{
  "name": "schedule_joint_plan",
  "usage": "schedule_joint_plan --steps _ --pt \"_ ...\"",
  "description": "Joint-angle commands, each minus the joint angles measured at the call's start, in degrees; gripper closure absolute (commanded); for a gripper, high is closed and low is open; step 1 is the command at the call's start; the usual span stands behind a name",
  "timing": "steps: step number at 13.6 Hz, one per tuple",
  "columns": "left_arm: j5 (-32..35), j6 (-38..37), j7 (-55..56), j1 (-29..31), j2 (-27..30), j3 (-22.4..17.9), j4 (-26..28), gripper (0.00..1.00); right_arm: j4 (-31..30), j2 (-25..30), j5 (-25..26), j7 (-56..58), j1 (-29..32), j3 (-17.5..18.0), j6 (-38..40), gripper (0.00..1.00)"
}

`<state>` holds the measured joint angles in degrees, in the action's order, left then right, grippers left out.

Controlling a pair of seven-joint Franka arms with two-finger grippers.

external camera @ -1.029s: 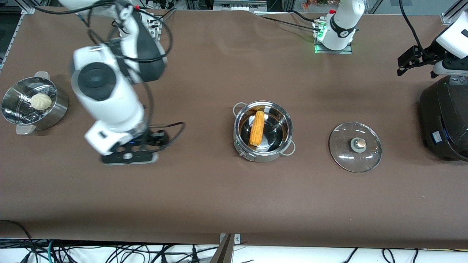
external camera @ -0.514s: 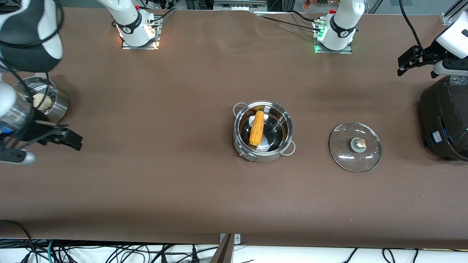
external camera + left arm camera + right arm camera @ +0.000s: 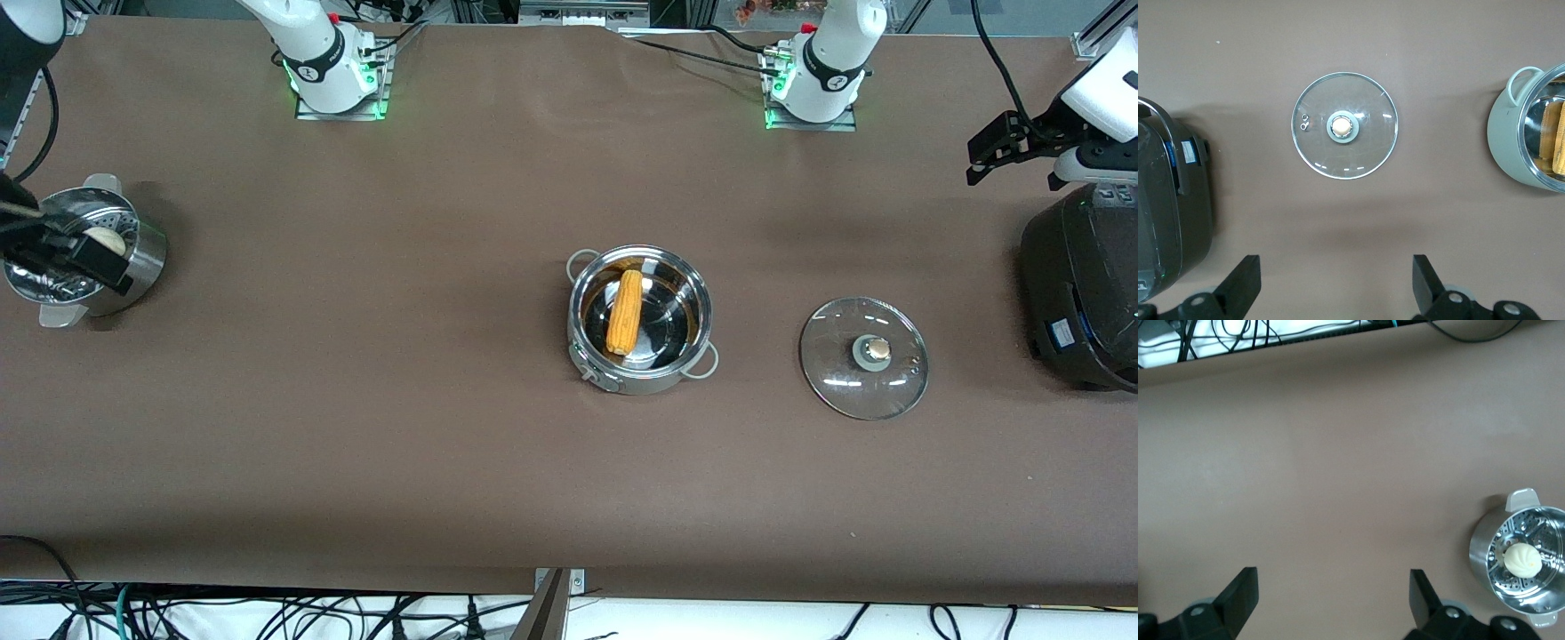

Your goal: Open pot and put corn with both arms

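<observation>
The steel pot (image 3: 633, 380) stands open in the middle of the table with the yellow-orange corn (image 3: 625, 311) lying inside it. Its glass lid (image 3: 864, 357) with the tan knob lies flat on the table beside the pot, toward the left arm's end. The left wrist view shows the lid (image 3: 1345, 125), the pot (image 3: 1511, 140) and the corn (image 3: 1558, 137). My left gripper (image 3: 1013, 164) is open and empty, held up next to the black cooker; it also shows in its wrist view (image 3: 1336, 287). My right gripper (image 3: 53, 240) is open and empty over the steamer pot; it also shows in its wrist view (image 3: 1333, 597).
A steel steamer pot (image 3: 147, 258) with a white bun (image 3: 102, 240) stands at the right arm's end; it also shows in the right wrist view (image 3: 1485, 550). A big black cooker (image 3: 1080, 293) stands at the left arm's end and shows in the left wrist view (image 3: 1165, 200).
My right arm has swung away from the middle of the table to the right arm's end, over the steamer pot. The left arm, pot, corn and lid have not moved.
</observation>
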<state>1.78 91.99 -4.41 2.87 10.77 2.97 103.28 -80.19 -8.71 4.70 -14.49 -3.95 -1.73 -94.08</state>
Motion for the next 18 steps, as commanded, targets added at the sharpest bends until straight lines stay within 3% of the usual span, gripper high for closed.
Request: schedule_joint_plan --steps 1,3,11,18 --pt "1.82 -1.37 0.81 -0.15 -0.84 0.19 -1.86 0.00 -6.03 3.79 -0.92 4.70 2.53 0.58 -2.17 0.00" --pt "1.82 -1.37 0.81 -0.24 -0.84 0.19 -1.86 0.00 -8.04 4.92 -1.10 9.29 4.73 0.58 -1.64 0.00" --pt "1.82 -1.46 0.81 -0.24 -0.84 0.19 -1.86 0.00 -13.93 8.44 -1.62 8.95 6.15 2.16 -1.63 0.00" --pt "1.73 -1.90 0.90 -0.15 -0.75 0.10 -1.86 0.00 -11.74 5.55 -1.45 10.35 5.36 2.25 -0.41 0.00"
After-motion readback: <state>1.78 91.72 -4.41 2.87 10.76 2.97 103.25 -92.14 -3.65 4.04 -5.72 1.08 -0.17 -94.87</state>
